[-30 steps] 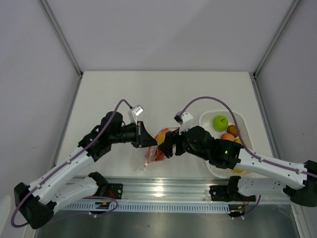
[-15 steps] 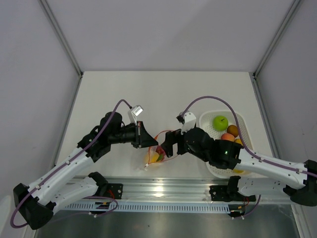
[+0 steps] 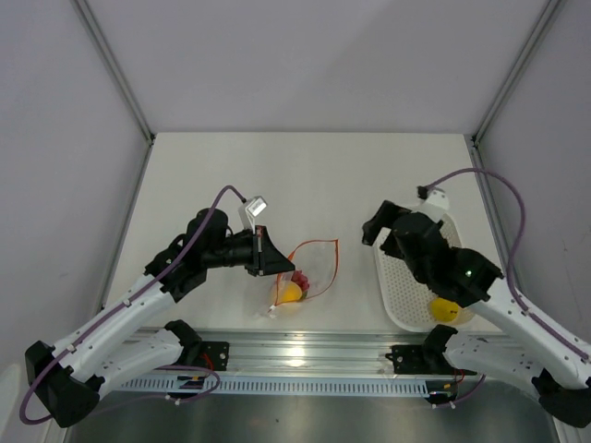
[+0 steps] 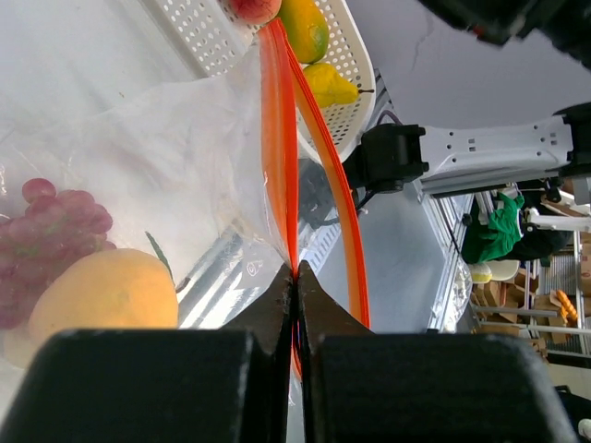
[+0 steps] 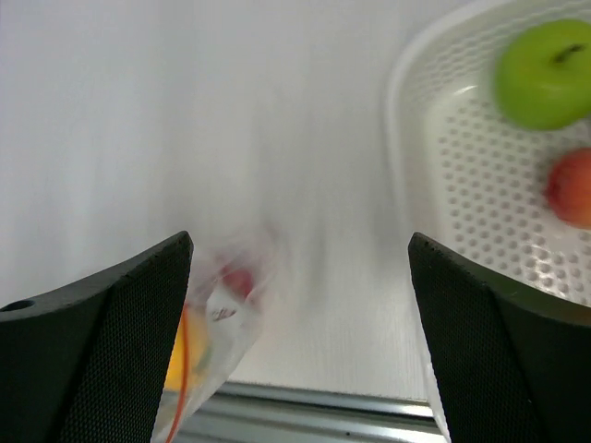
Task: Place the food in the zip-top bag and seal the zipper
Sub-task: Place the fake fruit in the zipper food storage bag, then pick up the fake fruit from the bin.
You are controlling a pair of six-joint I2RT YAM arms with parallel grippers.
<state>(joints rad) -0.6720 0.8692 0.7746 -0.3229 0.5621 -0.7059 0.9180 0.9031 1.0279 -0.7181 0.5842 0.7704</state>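
Note:
The clear zip-top bag (image 3: 312, 269) hangs open from my left gripper (image 3: 279, 262), which is shut on one side of its orange-red zipper (image 4: 277, 138). Inside the bag lie a yellow-orange fruit (image 4: 106, 295) and red grapes (image 4: 55, 231); the fruit (image 3: 291, 293) also shows in the top view. My right gripper (image 3: 374, 229) is open and empty, above the left edge of the tray and clear of the bag. In the right wrist view the green fruit (image 5: 545, 74) and an orange-red one (image 5: 572, 185) lie in the tray, and the bag (image 5: 217, 314) sits low left between the open fingers (image 5: 111, 351).
The white perforated tray (image 3: 399, 295) stands right of the bag near the table's front edge, holding a yellow fruit (image 3: 445, 309); the right arm covers its far part. A metal rail (image 3: 305, 355) runs along the front edge below the bag.
My right gripper has pulled out of the bag's mouth and swung right and back, over the tray. The left gripper kept its hold; the bag now hangs open with fruit inside.

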